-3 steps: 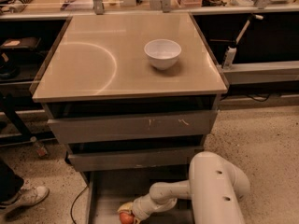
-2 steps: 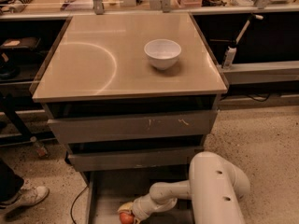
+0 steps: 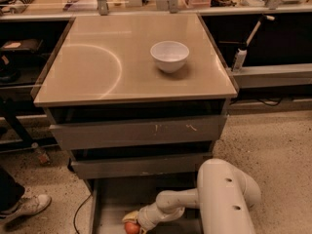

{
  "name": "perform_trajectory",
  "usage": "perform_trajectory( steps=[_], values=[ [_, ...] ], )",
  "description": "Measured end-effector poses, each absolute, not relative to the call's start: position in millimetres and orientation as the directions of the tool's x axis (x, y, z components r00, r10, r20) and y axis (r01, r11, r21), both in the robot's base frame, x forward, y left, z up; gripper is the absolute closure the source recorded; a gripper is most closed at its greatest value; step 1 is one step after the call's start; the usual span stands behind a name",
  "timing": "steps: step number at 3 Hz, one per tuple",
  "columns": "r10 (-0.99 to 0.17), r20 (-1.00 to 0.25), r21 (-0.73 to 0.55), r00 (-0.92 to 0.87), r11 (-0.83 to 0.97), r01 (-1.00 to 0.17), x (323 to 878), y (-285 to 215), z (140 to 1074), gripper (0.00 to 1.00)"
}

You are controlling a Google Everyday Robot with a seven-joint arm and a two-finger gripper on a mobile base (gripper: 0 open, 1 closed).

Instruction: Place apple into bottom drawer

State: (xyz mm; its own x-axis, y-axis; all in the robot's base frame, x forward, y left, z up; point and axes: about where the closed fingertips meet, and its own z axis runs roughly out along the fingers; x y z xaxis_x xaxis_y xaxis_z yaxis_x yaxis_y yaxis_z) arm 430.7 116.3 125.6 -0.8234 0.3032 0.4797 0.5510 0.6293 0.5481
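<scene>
The bottom drawer (image 3: 114, 199) is pulled open at the foot of the grey cabinet, its flat grey floor showing. The small red-orange apple (image 3: 131, 227) is low inside it near the front, at the frame's bottom edge. My gripper (image 3: 131, 222) reaches down into the drawer from the right on a white arm (image 3: 224, 199) and sits right on the apple. The apple is partly covered by the gripper's yellowish tip.
A white bowl (image 3: 169, 55) stands on the beige tabletop (image 3: 97, 67). Two upper grey drawers (image 3: 139, 131) with scuffed fronts are slightly open above. A person's shoe (image 3: 24, 208) is at the left on the speckled floor. A cable (image 3: 78, 213) lies beside the drawer.
</scene>
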Motion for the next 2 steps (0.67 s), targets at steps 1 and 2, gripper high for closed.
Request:
perform_trajectory(
  steps=[1, 2],
  values=[
    [0.303, 0.48, 0.548, -0.823, 0.629, 0.551, 430.6, 116.4, 125.6, 0.0],
    [0.303, 0.48, 0.548, -0.823, 0.629, 0.551, 430.6, 116.4, 125.6, 0.0]
  ],
)
